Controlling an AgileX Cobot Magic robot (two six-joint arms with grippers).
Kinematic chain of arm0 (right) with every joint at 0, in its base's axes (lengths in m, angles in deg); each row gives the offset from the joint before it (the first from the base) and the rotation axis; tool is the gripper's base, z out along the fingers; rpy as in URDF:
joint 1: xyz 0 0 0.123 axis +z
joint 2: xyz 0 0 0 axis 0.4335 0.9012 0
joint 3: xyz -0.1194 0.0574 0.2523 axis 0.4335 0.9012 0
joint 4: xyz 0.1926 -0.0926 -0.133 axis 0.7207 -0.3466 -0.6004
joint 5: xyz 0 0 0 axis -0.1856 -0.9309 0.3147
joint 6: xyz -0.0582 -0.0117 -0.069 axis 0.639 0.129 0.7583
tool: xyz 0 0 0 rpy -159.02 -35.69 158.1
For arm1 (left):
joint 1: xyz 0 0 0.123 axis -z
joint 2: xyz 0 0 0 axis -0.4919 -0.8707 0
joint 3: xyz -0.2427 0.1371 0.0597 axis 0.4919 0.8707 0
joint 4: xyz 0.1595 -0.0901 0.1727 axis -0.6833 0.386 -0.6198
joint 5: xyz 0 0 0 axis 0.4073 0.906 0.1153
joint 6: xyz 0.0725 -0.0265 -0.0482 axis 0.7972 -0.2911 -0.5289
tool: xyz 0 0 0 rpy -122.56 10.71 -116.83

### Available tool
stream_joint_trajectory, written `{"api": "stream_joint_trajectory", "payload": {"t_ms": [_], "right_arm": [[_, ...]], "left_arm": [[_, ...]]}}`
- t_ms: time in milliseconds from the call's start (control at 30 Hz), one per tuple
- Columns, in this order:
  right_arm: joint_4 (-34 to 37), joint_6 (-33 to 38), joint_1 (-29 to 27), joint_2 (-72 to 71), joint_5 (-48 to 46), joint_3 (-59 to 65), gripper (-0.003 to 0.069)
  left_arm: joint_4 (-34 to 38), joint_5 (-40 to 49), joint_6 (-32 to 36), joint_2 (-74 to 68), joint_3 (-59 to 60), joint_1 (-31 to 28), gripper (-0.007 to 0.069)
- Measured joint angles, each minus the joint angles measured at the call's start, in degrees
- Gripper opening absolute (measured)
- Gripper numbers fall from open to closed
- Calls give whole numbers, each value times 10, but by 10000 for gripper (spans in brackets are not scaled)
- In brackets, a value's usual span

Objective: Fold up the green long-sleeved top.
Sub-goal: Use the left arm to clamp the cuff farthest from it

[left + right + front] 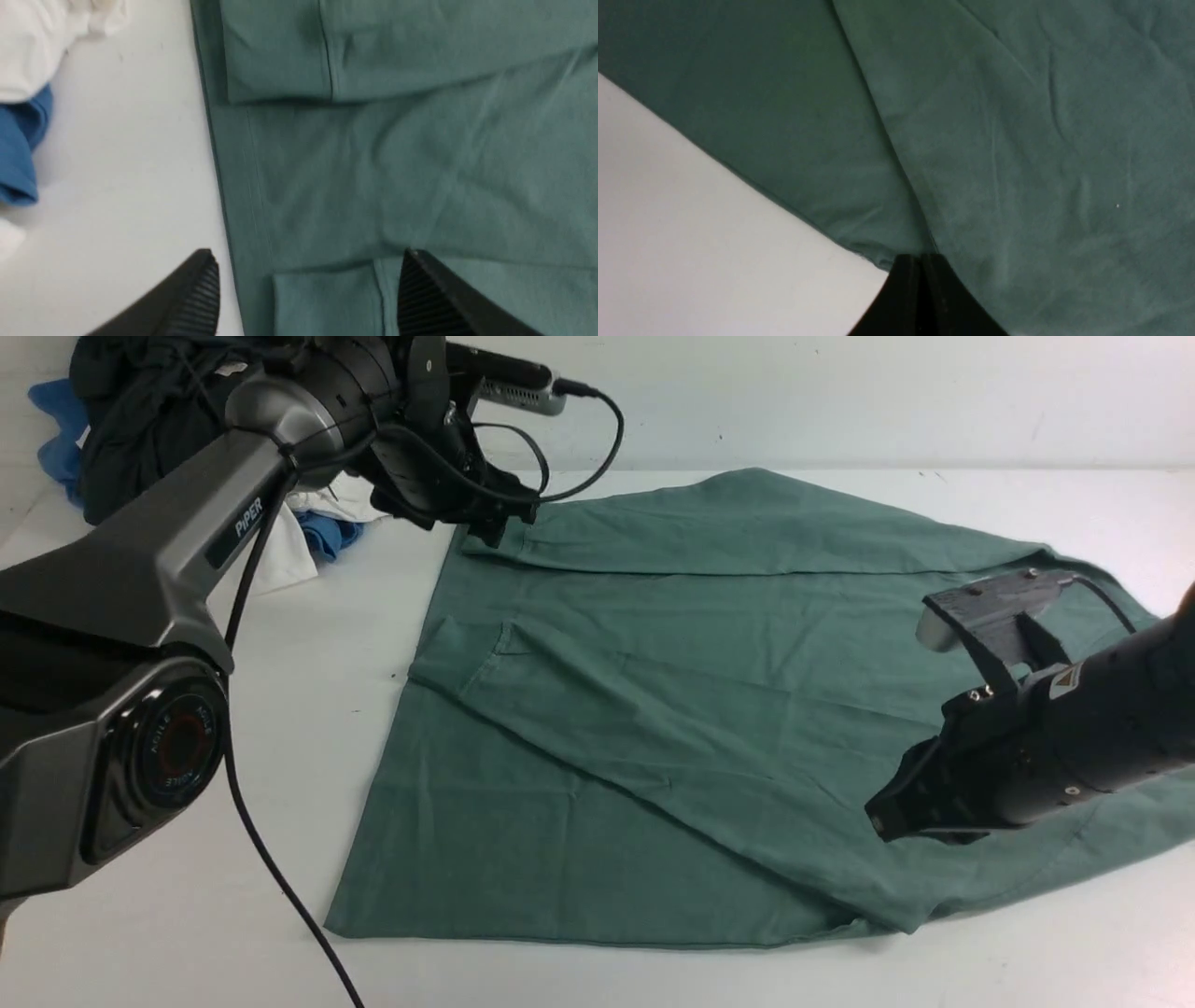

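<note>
The green long-sleeved top (653, 709) lies spread flat on the white table (1027, 961), with both sleeves laid across its body. My left gripper (497, 525) hangs over the top's far left corner. In the left wrist view that gripper (308, 261) is open, and a sleeve cuff (327, 298) lies loose on the top (373, 177) between its wide-apart fingers. My right gripper (882, 821) hovers over the near right part of the top. In the right wrist view it (920, 259) is shut, nothing showing between its fingers, just above the top's edge (878, 254).
A heap of black clothes (140, 420) sits at the far left corner, with a white garment (280, 555) and a blue one (327, 537) beside it, close to my left gripper. A black cable (271, 868) hangs from the left arm over the table.
</note>
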Motion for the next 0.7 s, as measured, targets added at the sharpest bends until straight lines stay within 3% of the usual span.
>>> {"api": "stream_joint_trajectory", "payload": {"t_ms": [200,367,533,700], "right_arm": [[21,7,0,56,105,0,-10],[10,38,0,157,181,0,-10],[5,42,0,202,181,-3,-10],[3,41,0,194,125,-2,-10]], "left_arm": [[51,1,1,-69,-57,-27,447],[89,13,3,-102,-58,-32,386],[100,15,3,-104,-60,-25,326],[101,-6,2,-105,-60,-26,323]]}}
